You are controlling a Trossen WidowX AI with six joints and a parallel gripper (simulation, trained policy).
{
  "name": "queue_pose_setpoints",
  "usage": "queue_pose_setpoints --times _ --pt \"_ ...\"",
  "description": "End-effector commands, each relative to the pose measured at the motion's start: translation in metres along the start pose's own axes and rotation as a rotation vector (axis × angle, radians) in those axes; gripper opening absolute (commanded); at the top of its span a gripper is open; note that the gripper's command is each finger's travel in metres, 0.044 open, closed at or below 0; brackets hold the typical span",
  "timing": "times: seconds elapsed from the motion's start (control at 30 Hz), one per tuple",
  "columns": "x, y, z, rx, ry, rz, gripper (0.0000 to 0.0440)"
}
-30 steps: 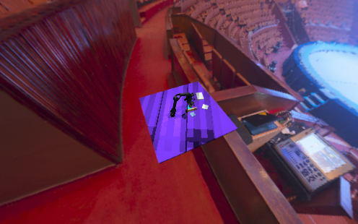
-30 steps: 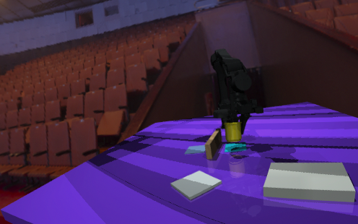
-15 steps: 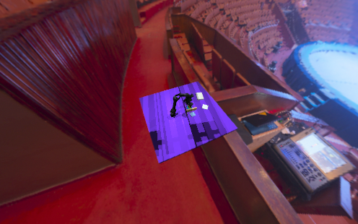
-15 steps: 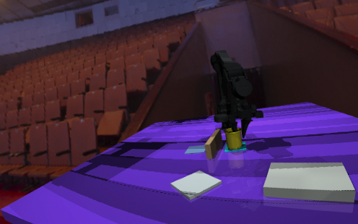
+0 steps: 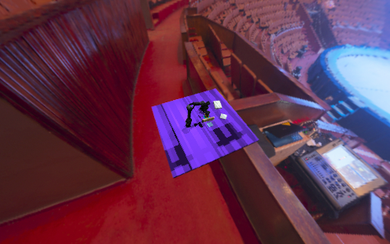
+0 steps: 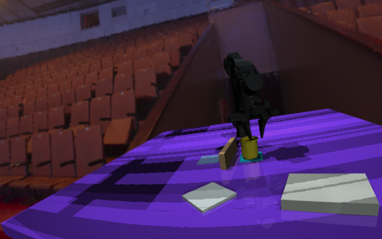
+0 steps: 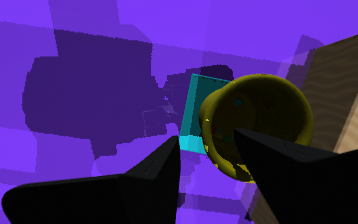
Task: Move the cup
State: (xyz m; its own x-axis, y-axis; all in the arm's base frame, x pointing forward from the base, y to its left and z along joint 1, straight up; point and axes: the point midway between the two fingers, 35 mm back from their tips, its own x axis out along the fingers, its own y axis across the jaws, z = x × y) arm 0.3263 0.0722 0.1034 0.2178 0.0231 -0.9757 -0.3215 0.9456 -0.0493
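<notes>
In the exterior view, a pale blue flat pad [image 5: 210, 124] [image 6: 208, 159] and an upright wooden block [image 5: 208, 119] [image 6: 228, 154] [image 7: 325, 80] stand left of the hand [image 5: 206, 113] [image 6: 256, 137] [image 7: 206, 138]. Below it, a yellow round cup [image 5: 207, 116] [image 6: 249, 149] [image 7: 260, 107] with small coloured marbles [image 7: 227, 138] inside sits upright on a flat cyan pad [image 6: 259, 156] [image 7: 190, 115]. The hand is released, its fingers parted. A thick whitish slab [image 5: 218, 104] [image 6: 329, 190] lies rightward.

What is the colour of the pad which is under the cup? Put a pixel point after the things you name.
Bright cyan [image 6: 259, 157] [image 7: 192, 120]; it shows best in the wrist view.
</notes>
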Motion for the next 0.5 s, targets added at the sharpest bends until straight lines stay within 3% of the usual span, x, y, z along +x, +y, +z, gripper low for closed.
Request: queue_pose_setpoints --times 0.0,0.27,0.47 --pt "-0.007 0.001 -0.002 0.017 -0.011 0.010 0.0199" --pt "-0.032 -0.002 0.001 0.050 -0.074 0.017 0.0248" --pt "-0.051 -0.008 0.005 0.085 -0.115 0.016 0.0395"
